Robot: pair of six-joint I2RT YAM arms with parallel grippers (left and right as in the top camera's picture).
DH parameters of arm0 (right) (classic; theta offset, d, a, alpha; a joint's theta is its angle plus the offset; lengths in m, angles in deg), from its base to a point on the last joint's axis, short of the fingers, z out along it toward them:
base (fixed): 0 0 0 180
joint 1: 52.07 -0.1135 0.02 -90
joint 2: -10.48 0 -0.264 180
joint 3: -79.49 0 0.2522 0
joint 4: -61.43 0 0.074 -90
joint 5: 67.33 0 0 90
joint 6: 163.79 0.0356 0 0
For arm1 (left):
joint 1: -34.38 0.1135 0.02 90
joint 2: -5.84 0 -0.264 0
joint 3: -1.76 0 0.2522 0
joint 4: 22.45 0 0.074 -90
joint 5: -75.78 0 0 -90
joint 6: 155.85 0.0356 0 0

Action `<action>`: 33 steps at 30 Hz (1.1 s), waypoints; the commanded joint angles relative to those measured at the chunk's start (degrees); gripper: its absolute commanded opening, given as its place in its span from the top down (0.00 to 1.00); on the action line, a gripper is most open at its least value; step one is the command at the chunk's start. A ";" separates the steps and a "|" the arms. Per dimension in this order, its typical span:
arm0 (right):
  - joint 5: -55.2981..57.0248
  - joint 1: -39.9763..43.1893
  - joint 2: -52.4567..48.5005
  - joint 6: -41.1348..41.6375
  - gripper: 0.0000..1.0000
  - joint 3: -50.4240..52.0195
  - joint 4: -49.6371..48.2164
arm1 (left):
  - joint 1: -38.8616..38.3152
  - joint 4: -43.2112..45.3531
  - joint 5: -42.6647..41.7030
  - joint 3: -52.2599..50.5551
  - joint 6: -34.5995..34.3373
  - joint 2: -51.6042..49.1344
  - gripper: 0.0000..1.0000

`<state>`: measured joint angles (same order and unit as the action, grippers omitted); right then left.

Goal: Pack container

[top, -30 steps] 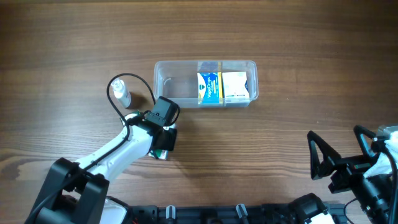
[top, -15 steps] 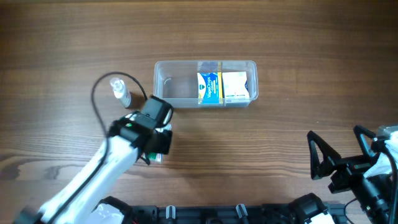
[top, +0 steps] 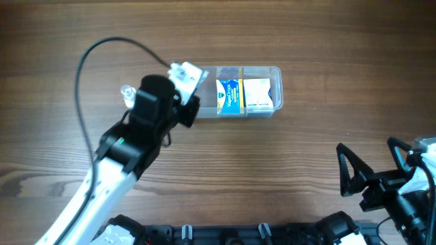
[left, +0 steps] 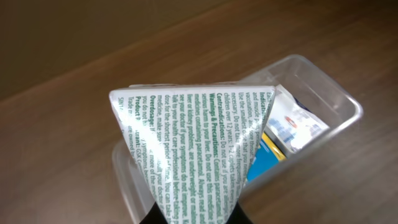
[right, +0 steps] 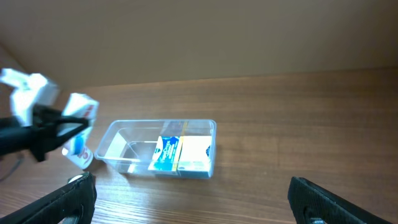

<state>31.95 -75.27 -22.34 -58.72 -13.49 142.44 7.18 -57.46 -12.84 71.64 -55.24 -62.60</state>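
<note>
The container (top: 259, 68), a clear rectangular tub, lies at the table's middle with a blue-and-yellow box (top: 229, 95) and a white box (top: 257, 93) standing in its right half. My left gripper (top: 185, 86) is shut on a small white box with green print (left: 199, 130), held in the air over the tub's left end (left: 134, 180). The printed box fills the lower middle of the left wrist view. My right gripper (top: 375, 167) rests at the lower right, far from the tub, open with nothing between its fingers (right: 199, 202).
A small clear spray bottle (top: 127, 93) stands left of the tub, partly hidden by my left arm, whose cable loops above it. Bare wood lies between the tub and my right gripper.
My left gripper closed on the printed box down on the table, lifted it and carried it up and forward over the tub's left end. The right arm stayed still.
</note>
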 commanded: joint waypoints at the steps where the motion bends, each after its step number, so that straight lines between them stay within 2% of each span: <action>1: 0.83 -0.17 0.04 -0.46 0.00 -0.15 -0.20 | 0.15 6.84 -0.48 0.20 10.80 -9.05 0.94; 2: 0.81 -0.17 0.04 -0.46 0.00 -0.15 -0.20 | 0.17 9.60 -0.46 0.20 17.11 -14.62 0.92; 4: 0.83 -0.17 0.04 -0.46 0.00 -0.15 -0.20 | 0.17 10.86 -0.24 0.20 24.90 -19.69 0.96; 7: 0.81 -0.17 0.04 -0.46 0.00 -0.15 -0.20 | 0.17 11.69 -0.04 0.20 35.34 -24.46 0.96; 10: 0.81 -0.17 0.04 -0.46 0.00 -0.15 -0.20 | 0.37 13.09 2.97 0.20 39.47 -26.18 0.82; 13: 0.81 -0.17 0.04 -0.44 0.00 -0.15 -0.20 | 1.95 14.75 3.41 0.20 40.39 -26.40 0.78; 16: 0.81 -0.17 0.04 -0.46 0.00 -0.15 -0.20 | 3.15 16.61 3.37 0.20 40.33 -26.40 0.71; 20: 0.81 -0.17 0.04 -0.46 0.00 -0.15 -0.20 | 3.23 17.92 3.37 0.20 39.93 -26.38 0.49; 23: 0.81 -0.17 0.04 -0.48 0.00 -0.15 -0.20 | 2.67 17.86 3.50 0.26 35.45 -25.92 0.18; 25: 0.81 -0.17 0.04 -0.46 0.00 -0.15 -0.20 | 2.69 17.35 3.61 0.83 29.42 -24.76 0.08; 28: 0.83 -0.17 0.04 -0.48 0.00 -0.15 -0.17 | 2.49 15.72 3.61 1.62 24.41 -22.08 0.05; 33: 0.83 -0.20 0.04 -0.46 0.00 -0.15 -0.15 | 2.25 12.37 3.50 1.70 11.23 -16.22 0.06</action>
<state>31.95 -75.27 -22.34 -58.72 -13.49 142.46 9.76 -44.22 -9.54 71.79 -32.34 -83.10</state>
